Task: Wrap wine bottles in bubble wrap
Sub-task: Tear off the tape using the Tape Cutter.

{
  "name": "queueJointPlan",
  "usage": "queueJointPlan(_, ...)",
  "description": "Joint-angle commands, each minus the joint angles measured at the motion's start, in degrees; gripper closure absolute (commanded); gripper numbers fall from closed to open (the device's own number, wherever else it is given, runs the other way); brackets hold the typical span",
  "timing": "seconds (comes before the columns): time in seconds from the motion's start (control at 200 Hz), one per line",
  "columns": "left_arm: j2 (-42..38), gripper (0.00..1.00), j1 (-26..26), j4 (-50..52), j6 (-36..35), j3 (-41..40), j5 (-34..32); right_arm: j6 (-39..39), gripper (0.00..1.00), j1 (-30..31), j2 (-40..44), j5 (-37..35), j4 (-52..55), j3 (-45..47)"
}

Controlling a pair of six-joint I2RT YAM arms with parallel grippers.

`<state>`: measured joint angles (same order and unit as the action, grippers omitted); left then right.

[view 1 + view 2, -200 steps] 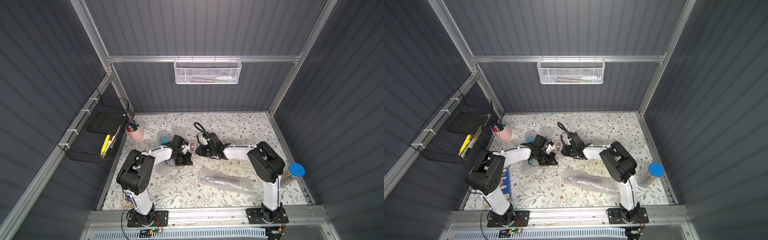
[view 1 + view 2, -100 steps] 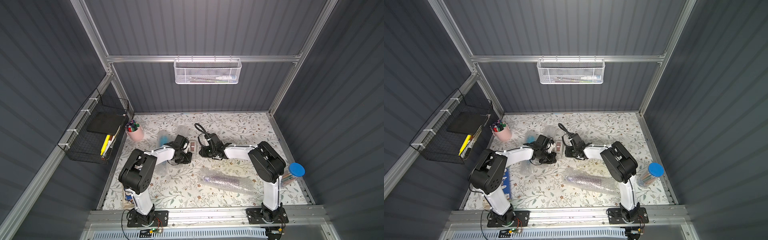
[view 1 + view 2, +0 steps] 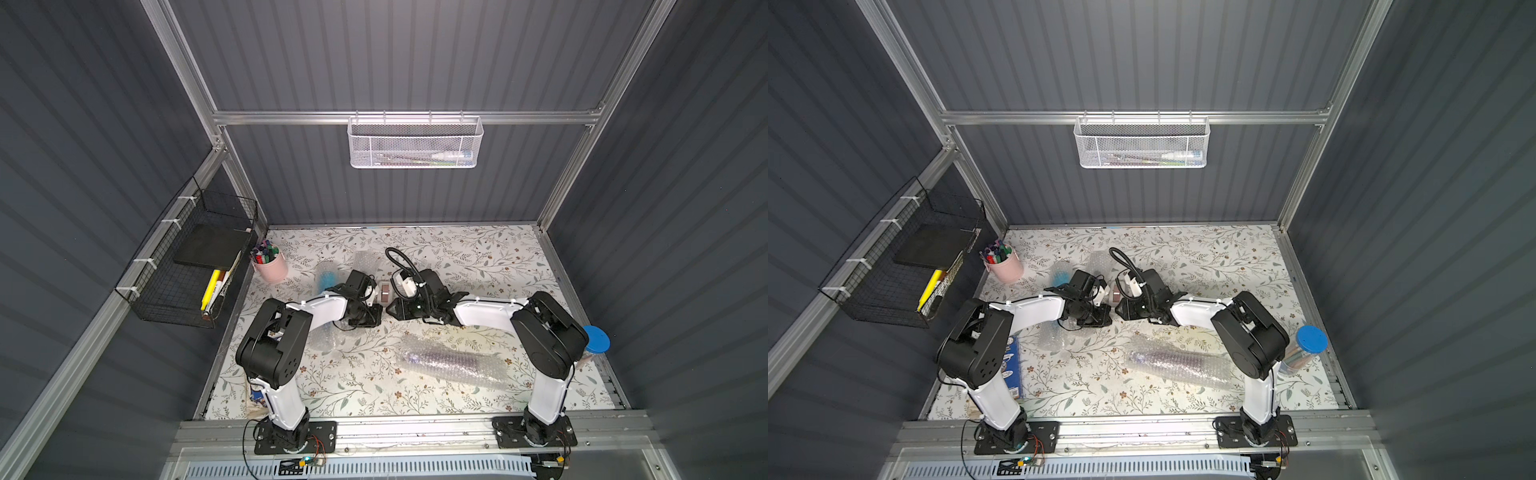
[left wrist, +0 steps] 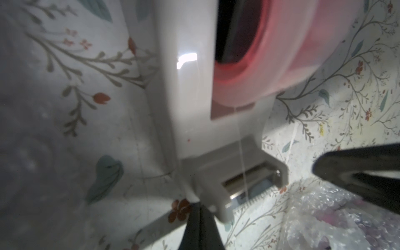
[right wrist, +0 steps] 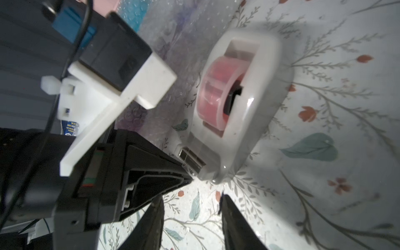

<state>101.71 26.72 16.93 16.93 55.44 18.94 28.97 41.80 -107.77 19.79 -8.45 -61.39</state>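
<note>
Faces the cutter point(image 5: 191, 158) of the tape dispenser point(image 5: 244, 121) end-on with right gripper point(image 5: 191, 198) spread, left gripper point(image 4: 198, 211) pressed shut beside it, wrapped wine bottle point(image 3: 442, 359) crosswise nearer the right.

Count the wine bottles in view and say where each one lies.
3. One purple bottle, wrapped, lies at the front near the right arm. The blue bottle, wrapped, lies behind the left arm. A second purple one shows dimly through wrap beside that arm.

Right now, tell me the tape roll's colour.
Translucent pink-red tape roll; best in the right wrist view.
</note>
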Motion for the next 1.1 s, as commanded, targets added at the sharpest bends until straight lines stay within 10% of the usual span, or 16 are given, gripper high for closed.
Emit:
queueJointPlan(0.0,3.16,1.00,-0.22,7.05,-0.27,-3.32,2.60,-5.00,0.57,0.81,-2.16,-4.08,3.10,-2.12)
queueJointPlan(1.096,-8.76,1.00,-0.05,15.19,-0.53,1.53,11.70,1.24,0.53,1.02,5.90,-5.48,0.55,4.94)
